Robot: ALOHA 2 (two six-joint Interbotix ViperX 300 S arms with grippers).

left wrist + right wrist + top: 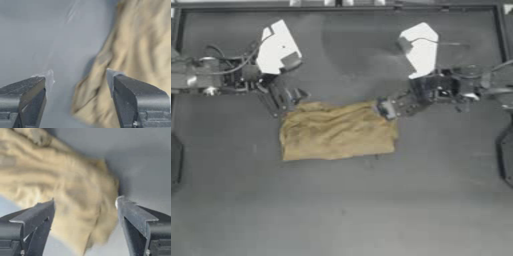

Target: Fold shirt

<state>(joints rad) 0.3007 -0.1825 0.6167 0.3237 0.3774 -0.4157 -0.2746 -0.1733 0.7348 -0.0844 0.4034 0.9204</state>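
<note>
Shirt [336, 132] lies folded on the worktop [338, 210]; we bring left tool [286, 100] and right tool [391, 107], both wide, squarely onto its far corners.

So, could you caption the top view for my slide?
Both open grippers, left and right, at the folded shirt's far corners.

The left gripper [78, 100] stood with its two dark jaws spread wide over the dark table [40, 37]. The tan shirt [140, 50] lay rumpled beside and partly between them, its edge just beneath one jaw.
</note>
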